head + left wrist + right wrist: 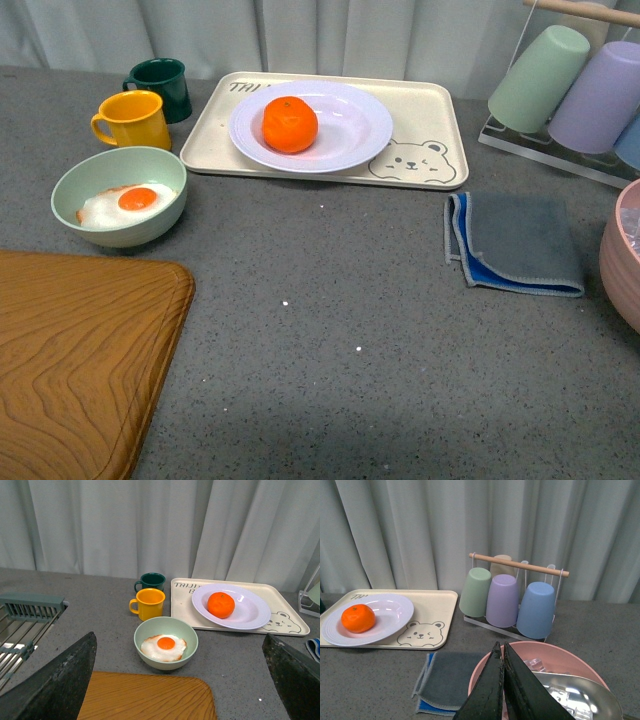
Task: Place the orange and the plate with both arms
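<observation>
One glossy round orange (290,124) sits in the smooth pale lavender shallow plate (350,135) on the beige bear tray (430,110). Left gripper (180,680) gapes wide; right gripper (503,655) pinched together, empty.

I see pale grey-white curtains (125,525) hanging in folds at twelve o'clock behind the speckled grey countertop (350,340), evenly lit.

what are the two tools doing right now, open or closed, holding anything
Left tool: open, fingers wide apart, holding nothing.
Right tool: closed, fingers pressed together, holding nothing.
</observation>
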`<state>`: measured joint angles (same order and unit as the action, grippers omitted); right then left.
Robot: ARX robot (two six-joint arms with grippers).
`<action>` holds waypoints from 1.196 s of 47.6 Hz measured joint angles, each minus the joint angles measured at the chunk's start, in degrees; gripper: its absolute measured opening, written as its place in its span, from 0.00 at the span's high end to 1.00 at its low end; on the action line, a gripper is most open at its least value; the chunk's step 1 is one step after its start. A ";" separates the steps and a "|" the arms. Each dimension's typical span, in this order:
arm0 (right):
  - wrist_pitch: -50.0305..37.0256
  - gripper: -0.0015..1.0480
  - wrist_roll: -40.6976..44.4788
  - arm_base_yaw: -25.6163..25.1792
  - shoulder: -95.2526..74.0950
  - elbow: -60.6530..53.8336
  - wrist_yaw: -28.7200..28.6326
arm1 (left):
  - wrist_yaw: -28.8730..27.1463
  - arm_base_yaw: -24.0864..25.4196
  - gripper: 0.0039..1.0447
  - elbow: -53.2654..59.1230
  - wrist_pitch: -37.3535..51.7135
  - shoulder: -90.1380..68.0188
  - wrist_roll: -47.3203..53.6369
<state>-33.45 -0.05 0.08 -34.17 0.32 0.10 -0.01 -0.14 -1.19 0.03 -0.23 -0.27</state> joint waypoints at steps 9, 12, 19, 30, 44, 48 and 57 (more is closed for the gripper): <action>5.29 0.99 0.00 0.00 5.75 -0.02 0.00 | 0.00 0.00 0.06 0.00 0.00 0.00 0.02; 6.84 0.99 0.00 0.00 7.39 -0.02 0.00 | 0.00 0.00 0.06 0.00 0.00 0.00 0.00; 12.26 0.99 0.00 0.00 13.05 -0.02 0.00 | 0.00 0.00 0.06 0.00 0.00 0.00 0.00; 18.32 0.99 0.00 0.00 19.28 -0.02 -0.02 | 0.00 0.00 0.06 0.00 0.00 0.00 0.00; 22.62 0.99 0.00 0.00 23.56 -0.02 -0.02 | 0.00 0.00 0.06 0.00 0.00 0.00 0.02; 24.30 0.99 0.00 0.00 25.20 -0.02 -0.02 | 0.00 0.00 0.06 0.00 0.00 0.00 0.02; 33.16 0.87 0.04 0.00 33.88 0.00 -0.17 | -0.02 0.00 0.06 0.00 0.00 0.02 0.02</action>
<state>-0.30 -0.01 0.08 -0.30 0.32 -0.08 -0.03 -0.14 -1.19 0.03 -0.21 -0.25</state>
